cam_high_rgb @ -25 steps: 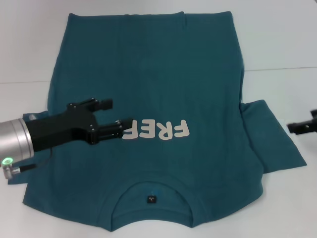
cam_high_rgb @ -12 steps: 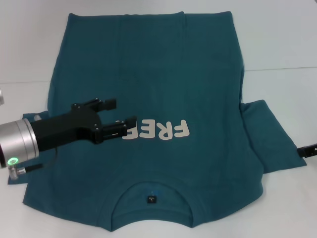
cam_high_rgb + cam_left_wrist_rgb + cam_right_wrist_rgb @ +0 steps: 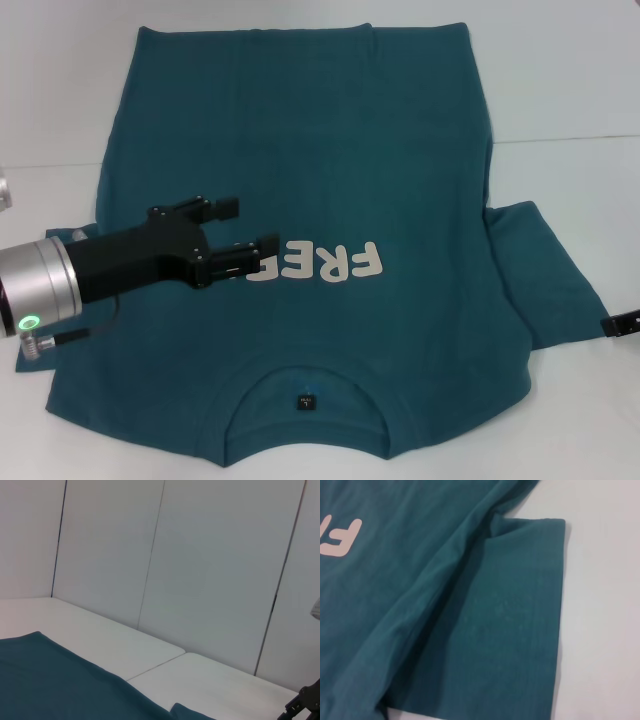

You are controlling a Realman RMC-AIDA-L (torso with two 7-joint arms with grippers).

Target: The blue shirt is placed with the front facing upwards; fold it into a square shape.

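Note:
The blue shirt lies flat on the white table, front up, collar toward me, white lettering across the chest. My left gripper hovers open over the chest, one finger reaching the first letters, with nothing between its fingers. The shirt's right sleeve lies spread outward; the right wrist view shows this sleeve close up beside part of the lettering. Only a black tip of my right gripper shows at the frame's right edge, just past the sleeve hem.
White table surrounds the shirt, with a seam running across it at the right. In the left wrist view a pale panelled wall stands behind the table and the shirt's edge.
My left gripper has slid a little to the right toward the lettering, still open. The right gripper has pulled back down and right, almost out of the head view.

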